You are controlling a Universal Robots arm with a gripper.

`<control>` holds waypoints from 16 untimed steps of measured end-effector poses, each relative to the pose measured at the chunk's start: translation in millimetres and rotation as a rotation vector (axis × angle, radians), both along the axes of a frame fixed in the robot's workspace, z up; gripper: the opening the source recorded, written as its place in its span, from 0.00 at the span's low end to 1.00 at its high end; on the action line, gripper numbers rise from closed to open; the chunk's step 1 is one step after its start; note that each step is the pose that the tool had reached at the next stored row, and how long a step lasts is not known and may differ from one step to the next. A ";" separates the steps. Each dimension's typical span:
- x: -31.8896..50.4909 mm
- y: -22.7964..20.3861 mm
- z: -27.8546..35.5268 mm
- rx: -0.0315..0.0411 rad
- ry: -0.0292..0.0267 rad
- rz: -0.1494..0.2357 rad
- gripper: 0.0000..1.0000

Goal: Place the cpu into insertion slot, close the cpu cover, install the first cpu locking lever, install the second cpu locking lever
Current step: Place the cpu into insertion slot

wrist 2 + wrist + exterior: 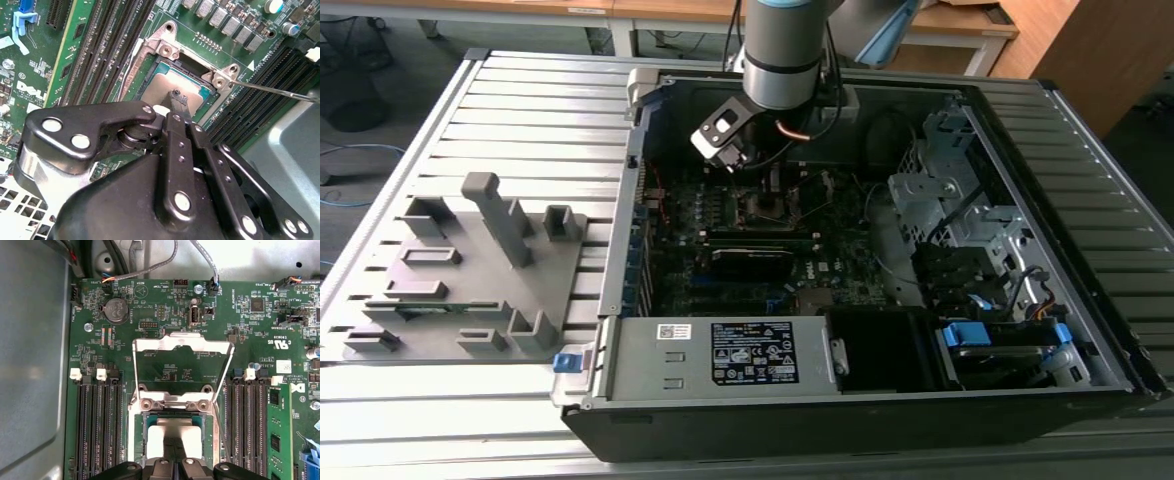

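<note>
Placement work appearing nearly done: the gripper (177, 100), its black fingers drawn together and gripping nothing, is hovering at or just above the cpu (162, 86), whose dull grey square top is lying flat in the insertion slot (172, 404). The cpu cover (182, 342), a thin bright-metal window frame, is standing open over the green motherboard (150, 305); closing it is likely calling for clear space above the chip.

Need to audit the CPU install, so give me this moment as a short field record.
cpu: lying flat in the insertion slot
cpu cover: swung up open, not over the cpu
locking lever: thin rod, standing clear of the slot, not latched
gripper: down at the cpu's top
setting: open computer case, arm reaching in from above
</note>
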State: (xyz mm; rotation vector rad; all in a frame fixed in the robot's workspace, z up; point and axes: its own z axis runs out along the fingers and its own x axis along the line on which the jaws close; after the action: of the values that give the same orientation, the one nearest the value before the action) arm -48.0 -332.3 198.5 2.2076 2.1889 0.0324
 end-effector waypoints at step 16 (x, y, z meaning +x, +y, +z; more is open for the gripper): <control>0.1 0.2 7.3 0.0013 -0.0008 -0.001 0.10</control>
State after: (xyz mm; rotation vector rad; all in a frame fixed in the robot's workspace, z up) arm -47.9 -332.1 205.8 2.2087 2.1882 0.0347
